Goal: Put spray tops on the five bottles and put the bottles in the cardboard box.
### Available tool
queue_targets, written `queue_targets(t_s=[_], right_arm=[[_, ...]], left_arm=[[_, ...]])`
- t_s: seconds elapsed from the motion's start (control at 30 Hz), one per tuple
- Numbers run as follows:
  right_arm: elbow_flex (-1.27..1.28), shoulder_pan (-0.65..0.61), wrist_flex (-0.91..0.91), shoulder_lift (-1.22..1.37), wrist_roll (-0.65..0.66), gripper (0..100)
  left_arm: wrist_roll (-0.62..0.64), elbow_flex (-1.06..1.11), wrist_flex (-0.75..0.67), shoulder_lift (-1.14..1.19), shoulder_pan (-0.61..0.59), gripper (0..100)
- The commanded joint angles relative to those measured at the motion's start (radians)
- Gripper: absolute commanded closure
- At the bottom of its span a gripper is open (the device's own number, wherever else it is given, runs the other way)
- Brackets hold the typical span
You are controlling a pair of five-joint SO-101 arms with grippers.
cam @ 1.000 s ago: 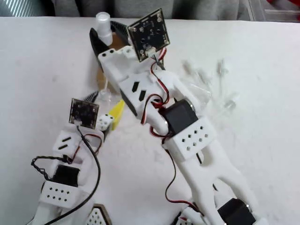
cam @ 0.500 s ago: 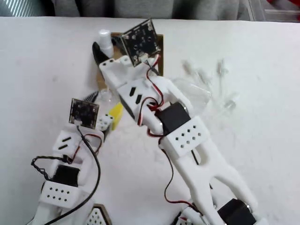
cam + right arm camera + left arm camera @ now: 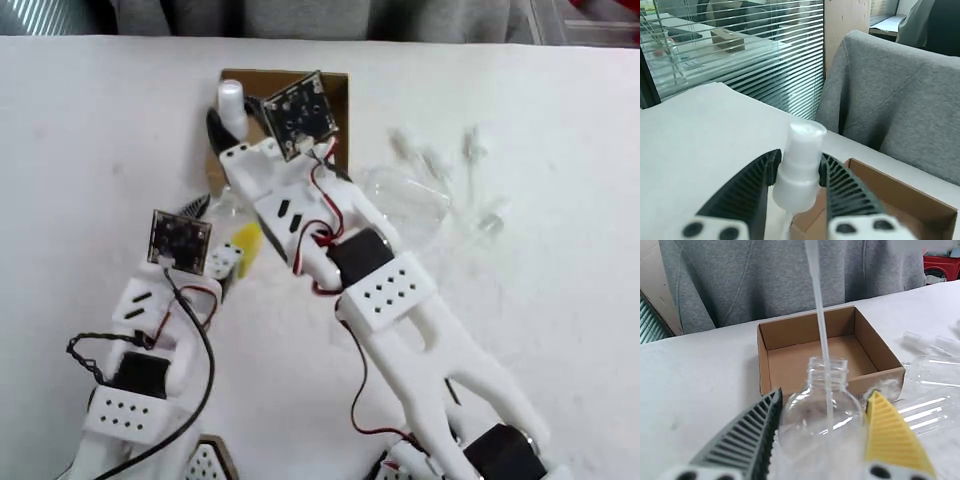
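The left gripper (image 3: 826,394) is closed on a clear bottle (image 3: 819,420), which stands upright on the white table (image 3: 90,130). The grey finger presses one side of the bottle's belly and the yellow finger the other. The neck is open and bare.

Directly above it, at twelve o'clock from the bottle in the left wrist view, hangs the thin tube (image 3: 818,315) of a spray top (image 3: 799,167). The tube passes down through the neck and into the bottle, while the top's collar sits well above the rim, not seated. The right gripper (image 3: 799,156) has hold of that spray top, its two black fingers clamped tight on the white body just under the cap.

The cardboard box (image 3: 790,357) lies open just behind the bottle. From the high view it is at about twelve o'clock on the table, with the bottle near its front wall at roughly seven o'clock from the box's middle. The right arm crosses over the box from five o'clock.

Spare bottles (image 3: 412,200) lie on their sides at about four o'clock from the box, close together. Loose spray tops (image 3: 452,160) are scattered just beyond them, at three o'clock from the box.
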Motion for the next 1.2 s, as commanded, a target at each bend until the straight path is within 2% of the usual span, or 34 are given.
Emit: queue_targets(t_s=[0.0, 0.07, 0.27, 0.47, 0.87, 1.17], right_arm=[[-0.018, -0.001, 0.038, -0.076, -0.141, 97.9], [-0.018, 0.001, 0.065, -0.114, -0.224, 97.8], [-0.014, -0.004, 0.193, -0.202, -0.322, 97.8], [-0.008, -0.005, 0.251, -0.205, -0.330, 97.8], [0.161, -0.074, 0.004, -0.206, -0.322, 97.8], [0.198, -0.076, -0.013, -0.206, -0.322, 97.8]], left_arm=[[-0.009, -0.014, -0.028, -0.021, -0.010, 75], [-0.005, -0.014, -0.040, -0.021, -0.010, 75], [0.002, -0.014, -0.081, -0.021, -0.053, 75], [0.002, -0.014, -0.083, -0.021, -0.053, 75], [0.002, -0.014, -0.083, -0.021, -0.053, 75], [0.002, -0.014, -0.083, -0.021, -0.053, 75]])
